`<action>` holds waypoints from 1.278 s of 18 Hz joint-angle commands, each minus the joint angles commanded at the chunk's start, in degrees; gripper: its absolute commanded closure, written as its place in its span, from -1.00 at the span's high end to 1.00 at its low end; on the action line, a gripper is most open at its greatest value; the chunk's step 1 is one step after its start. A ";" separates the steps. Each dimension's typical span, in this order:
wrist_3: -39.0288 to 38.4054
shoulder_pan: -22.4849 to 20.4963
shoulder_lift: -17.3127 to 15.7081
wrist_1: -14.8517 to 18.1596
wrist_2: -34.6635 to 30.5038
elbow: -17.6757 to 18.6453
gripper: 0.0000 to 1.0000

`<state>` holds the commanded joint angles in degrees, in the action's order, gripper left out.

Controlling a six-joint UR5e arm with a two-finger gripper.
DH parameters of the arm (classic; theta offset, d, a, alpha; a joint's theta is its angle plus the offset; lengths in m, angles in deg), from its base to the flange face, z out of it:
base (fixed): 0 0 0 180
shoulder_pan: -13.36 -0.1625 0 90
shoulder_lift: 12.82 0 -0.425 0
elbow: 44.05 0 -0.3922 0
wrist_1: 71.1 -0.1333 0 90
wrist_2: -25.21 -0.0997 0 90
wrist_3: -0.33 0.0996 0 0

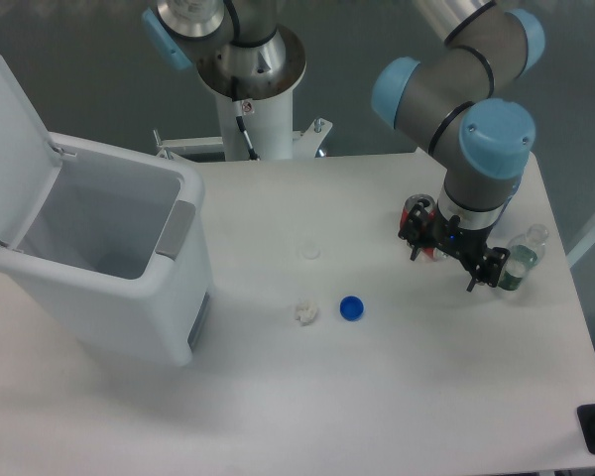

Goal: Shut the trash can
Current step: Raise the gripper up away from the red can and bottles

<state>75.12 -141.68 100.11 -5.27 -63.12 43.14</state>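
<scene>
Nearest us, the large white boxy plastic trash can [119, 278] gapes at nine o'clock, lid [10, 149] upright; our empty, open pincer [454, 260] at three o'clock must cross the white counter [377, 397] to it.

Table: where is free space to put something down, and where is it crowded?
Free: the near strip of the table, in front of the blue cap and the crumpled scrap. Crowded: the right side, where the gripper, red can and bottle cluster.
</scene>
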 joint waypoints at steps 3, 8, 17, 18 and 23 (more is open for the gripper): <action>-0.09 0.26 0.00 0.00 -0.09 0.09 1.00; -0.53 1.05 -0.35 0.00 0.35 0.70 1.00; -12.02 2.02 -5.35 -0.35 0.26 3.86 1.00; -12.91 2.11 -6.75 -0.44 0.44 4.74 1.00; -15.37 3.87 -11.42 -0.09 1.05 6.15 0.98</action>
<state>59.75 -137.82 88.69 -5.36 -62.06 49.29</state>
